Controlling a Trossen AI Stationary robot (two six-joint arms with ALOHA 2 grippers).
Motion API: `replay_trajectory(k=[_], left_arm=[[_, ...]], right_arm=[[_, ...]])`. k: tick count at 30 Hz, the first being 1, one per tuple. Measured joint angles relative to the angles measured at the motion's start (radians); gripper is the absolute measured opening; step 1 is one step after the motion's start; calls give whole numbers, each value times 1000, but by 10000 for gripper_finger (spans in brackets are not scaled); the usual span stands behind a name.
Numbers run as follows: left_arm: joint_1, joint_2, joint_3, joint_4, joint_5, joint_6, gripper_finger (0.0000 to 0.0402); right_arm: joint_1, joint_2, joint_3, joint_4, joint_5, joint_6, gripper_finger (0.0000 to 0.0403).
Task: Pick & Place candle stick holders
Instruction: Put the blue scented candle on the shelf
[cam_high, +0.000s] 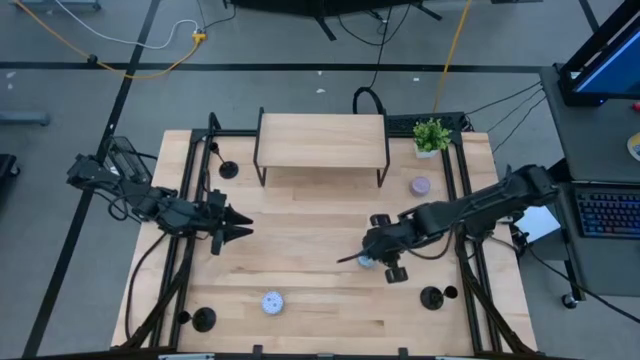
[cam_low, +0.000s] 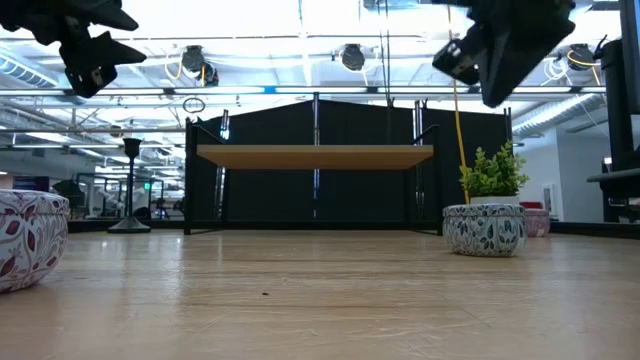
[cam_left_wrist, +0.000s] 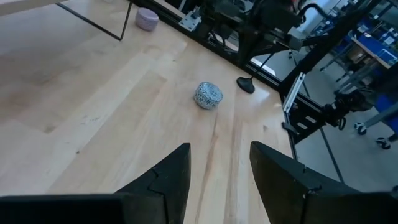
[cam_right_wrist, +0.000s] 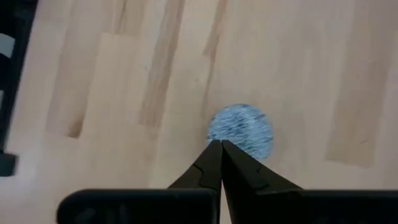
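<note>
Roughly left to right: left gripper (cam_high: 238, 232) hovers above the left-middle of the light wooden table (cam_high: 300, 215), its two dark fingers (cam_left_wrist: 163, 180) spread well apart, nothing between them. One small matte-black candle stick holder with a round disc base (cam_high: 229, 169) stands at the table's back left, just beside the wooden shelf on black metal legs (cam_high: 322, 140); another (cam_high: 204, 320) sits near the front left corner. A white patterned round puck (cam_high: 272, 302) lies front centre. Right gripper (cam_high: 366, 252) hangs low over the right-middle of the table, fingers pinched together to a point, holding nothing, directly above a blue speckled round puck (cam_right_wrist: 240, 129), which it mostly hides from above. A third black holder (cam_high: 432, 297) stands front right. At back right are a lavender puck (cam_high: 421, 185) and a small green potted plant (cam_high: 432, 135).

No readable writing or labels anywhere. The back-left holder's thin stem can be made out from above.
</note>
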Motion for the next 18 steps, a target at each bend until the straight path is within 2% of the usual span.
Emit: replay_trajectory(k=[7, 18], left_arm=[[0, 0, 0, -8, 0, 6, 170], [0, 0, 0, -19, 0, 6, 170]], right_arm=[[-1, 34, 0, 15, 1, 62, 66], [-13, 33, -30, 73, 3, 113, 232]])
